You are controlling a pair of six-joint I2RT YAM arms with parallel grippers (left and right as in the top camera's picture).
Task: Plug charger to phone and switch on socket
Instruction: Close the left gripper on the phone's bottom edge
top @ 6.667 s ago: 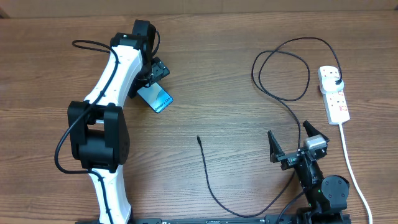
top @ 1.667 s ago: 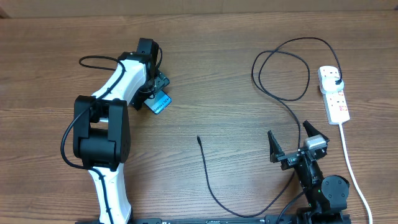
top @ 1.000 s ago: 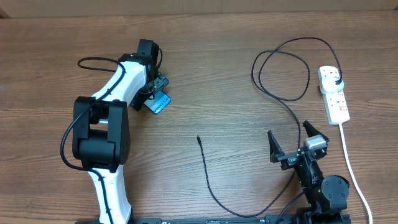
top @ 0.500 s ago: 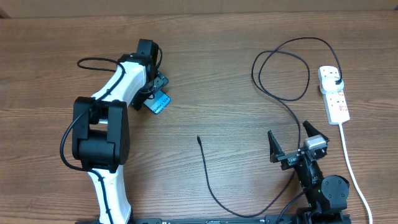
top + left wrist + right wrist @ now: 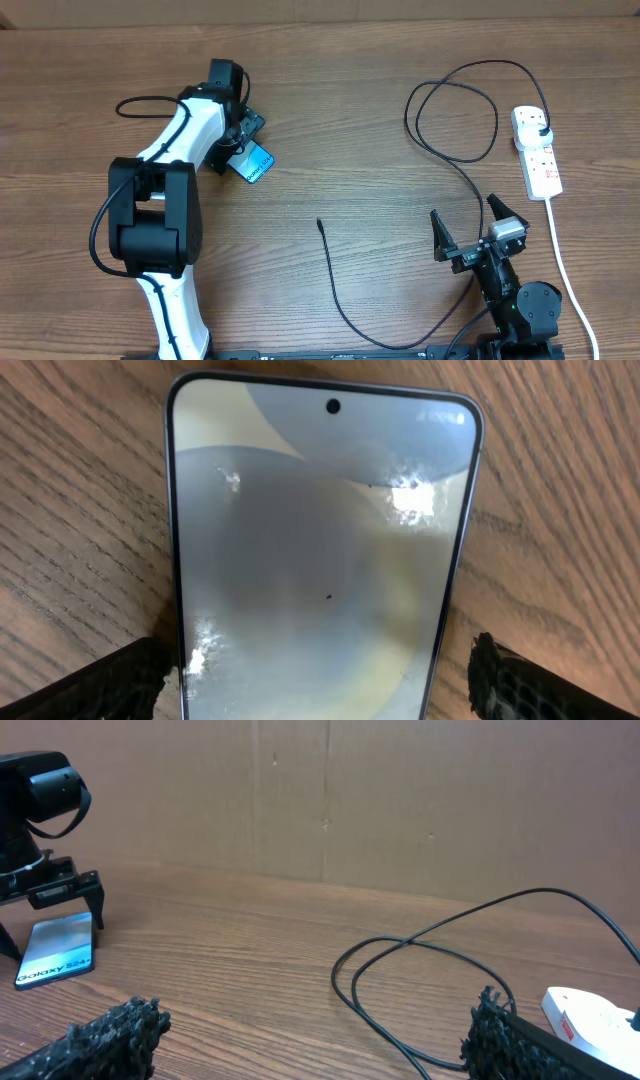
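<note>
Phone (image 5: pixel 315 540) flat, far-left tabletop (image 5: pixel 340 110); left gripper (image 5: pixel 243 133) fingers spread either side, probably to steady it. Right gripper (image 5: pixel 470 232) spread, idle.

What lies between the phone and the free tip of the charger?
Only bare table lies between the phone and the charger tip; the overhead view shows it.
</note>
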